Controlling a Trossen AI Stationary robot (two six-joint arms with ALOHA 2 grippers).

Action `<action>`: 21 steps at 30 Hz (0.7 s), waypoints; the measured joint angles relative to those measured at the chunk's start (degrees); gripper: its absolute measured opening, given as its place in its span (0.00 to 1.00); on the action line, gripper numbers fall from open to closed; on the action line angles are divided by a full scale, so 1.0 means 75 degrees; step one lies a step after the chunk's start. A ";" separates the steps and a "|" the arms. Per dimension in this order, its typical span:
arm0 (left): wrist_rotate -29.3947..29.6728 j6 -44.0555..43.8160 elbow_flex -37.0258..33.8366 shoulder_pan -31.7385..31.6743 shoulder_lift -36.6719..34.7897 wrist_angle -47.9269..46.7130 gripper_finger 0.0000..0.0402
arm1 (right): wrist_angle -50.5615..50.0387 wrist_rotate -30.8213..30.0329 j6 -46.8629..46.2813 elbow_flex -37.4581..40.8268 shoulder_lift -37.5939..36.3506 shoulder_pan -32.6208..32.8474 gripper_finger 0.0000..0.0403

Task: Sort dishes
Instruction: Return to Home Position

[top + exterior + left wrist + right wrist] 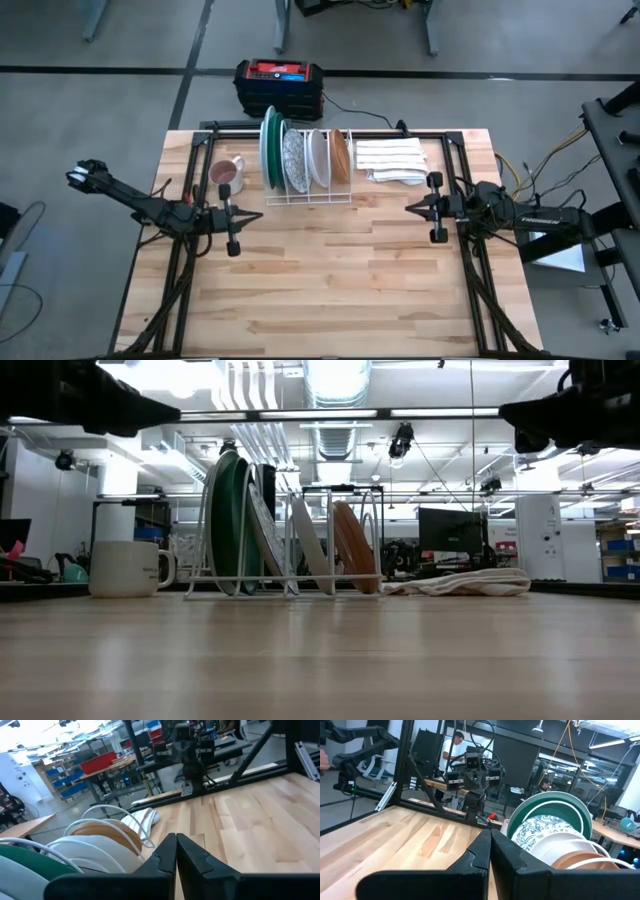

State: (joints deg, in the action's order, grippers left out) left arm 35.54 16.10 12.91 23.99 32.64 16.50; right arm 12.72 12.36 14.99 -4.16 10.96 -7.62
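Note:
Several round plates stand on edge in a white wire rack [308,196] at the table's far middle: pale mint and dark green [270,148], grey-speckled patterned [294,160], white [318,158] and brown [340,155]. They also show in the low view [235,525]. My left gripper [243,217] hovers shut and empty, left of the table's middle, near of the rack. My right gripper [411,208] hovers shut and empty, right of the middle. Each wrist view shows its fingers closed together [176,851] [489,847].
A pinkish mug [227,176] stands left of the rack. A folded white striped cloth [392,160] lies right of it. A black and red box [279,86] sits beyond the table's far edge. Bare wood fills the near half of the table [330,290].

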 joint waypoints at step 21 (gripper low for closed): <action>0.5528 -0.1871 -0.1008 -0.0015 -0.0457 -0.0743 0.00 | -0.0598 -0.0377 0.0085 0.0408 -0.0606 -0.0003 0.01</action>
State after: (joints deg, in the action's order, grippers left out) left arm 76.99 2.06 5.34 23.88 29.21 10.93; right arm 8.23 9.53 15.63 -1.10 6.42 -7.64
